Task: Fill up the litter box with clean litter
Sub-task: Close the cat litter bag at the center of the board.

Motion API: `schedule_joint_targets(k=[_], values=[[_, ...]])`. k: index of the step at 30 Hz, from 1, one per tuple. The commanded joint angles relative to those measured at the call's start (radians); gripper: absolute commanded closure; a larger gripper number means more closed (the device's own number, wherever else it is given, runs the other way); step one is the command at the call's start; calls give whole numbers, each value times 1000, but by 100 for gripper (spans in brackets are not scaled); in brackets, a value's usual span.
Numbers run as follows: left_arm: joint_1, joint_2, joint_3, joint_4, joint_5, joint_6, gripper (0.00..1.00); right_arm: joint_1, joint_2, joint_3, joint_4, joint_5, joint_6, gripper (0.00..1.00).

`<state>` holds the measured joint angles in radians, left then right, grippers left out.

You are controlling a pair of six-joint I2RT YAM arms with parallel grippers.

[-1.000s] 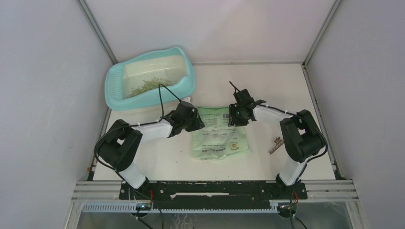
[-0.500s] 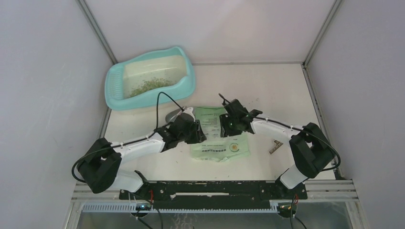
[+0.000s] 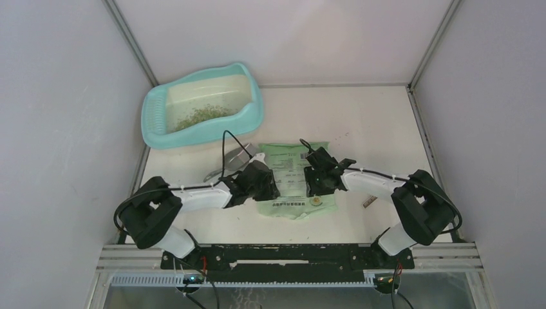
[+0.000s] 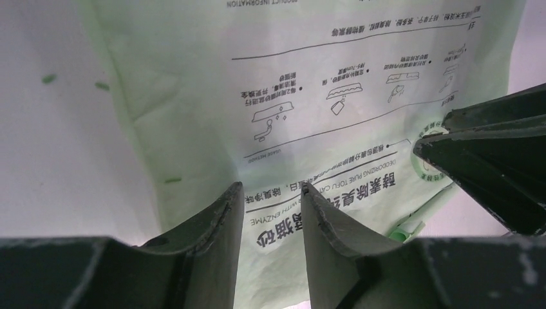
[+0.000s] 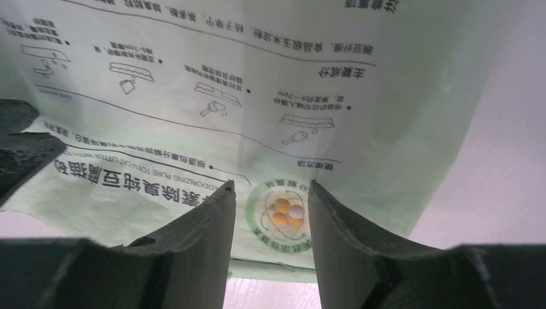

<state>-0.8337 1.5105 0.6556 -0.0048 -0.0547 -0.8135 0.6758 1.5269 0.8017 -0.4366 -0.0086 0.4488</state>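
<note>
The whole table is taken in from above and behind the arm bases, looking down. The green printed bag is viewed very closely by both wrist cameras, facing forward and downward; its lower print is apparently shared between them

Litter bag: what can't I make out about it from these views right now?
- Left wrist, right wrist: frame edges and the fingers of the left gripper and right gripper cut off the bag's ends; no opening shows.
- Top external: both grippers cover parts of it; finger contact cannot be told.
- All views: opaque printed film hides how much is inside.
- Top external: the left arm hides part of the scoop.
</note>
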Motion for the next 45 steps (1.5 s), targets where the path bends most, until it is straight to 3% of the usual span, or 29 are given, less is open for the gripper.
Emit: schedule_joint_targets(k=[1, 10, 16, 20, 26, 30, 40, 45], values=[[-2, -52, -72, 27, -45, -26, 57, 40, -72, -22, -73, 148, 57, 46], [-5, -223, -197, -25, -67, -52, 56, 94, -363, -38, -233, 221, 118, 41], [-8, -380, -262, -78, -86, -67, 55, 107, -532, -92, -285, 193, 180, 30], [-14, -451, -245, -138, -89, -60, 55, 106, -658, -197, -259, 139, 263, 23], [-34, -564, -255, -192, -107, -79, 51, 91, -837, -377, -140, -3, 406, 23], [-46, -630, -275, -215, -127, -98, 49, 97, -868, -420, -134, 0, 488, 21], [-67, -632, -307, -162, -117, -127, 24, 152, -940, -494, -138, 85, 734, 16], [-70, -644, -334, -143, -120, -147, 13, 202, -1080, -599, -116, 100, 959, 24]])
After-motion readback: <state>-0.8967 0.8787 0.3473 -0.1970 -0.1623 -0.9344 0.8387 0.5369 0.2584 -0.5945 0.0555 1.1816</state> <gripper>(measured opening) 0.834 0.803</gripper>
